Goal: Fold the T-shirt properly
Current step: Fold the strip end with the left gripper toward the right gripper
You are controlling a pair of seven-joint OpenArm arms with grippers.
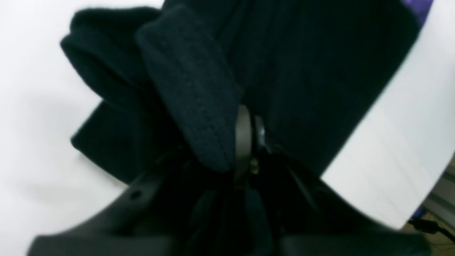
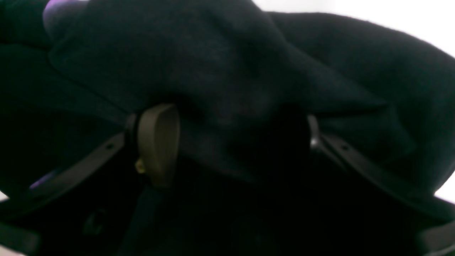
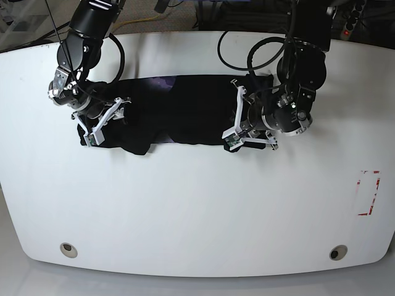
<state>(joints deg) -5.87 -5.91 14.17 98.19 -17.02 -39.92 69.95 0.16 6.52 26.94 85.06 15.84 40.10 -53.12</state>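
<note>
The black T-shirt lies bunched in a wide strip across the far half of the white table. A bit of its purple print shows at the far edge. My left gripper is at the shirt's right end. In the left wrist view the left gripper is shut on a fold of the T-shirt. My right gripper is at the shirt's left end. In the right wrist view the right gripper is open, with a bulge of the T-shirt between its pads.
A red-and-white marking sits near the table's right edge. Two round holes are near the front edge. Cables and equipment lie behind the far edge. The table edge shows close by in the left wrist view.
</note>
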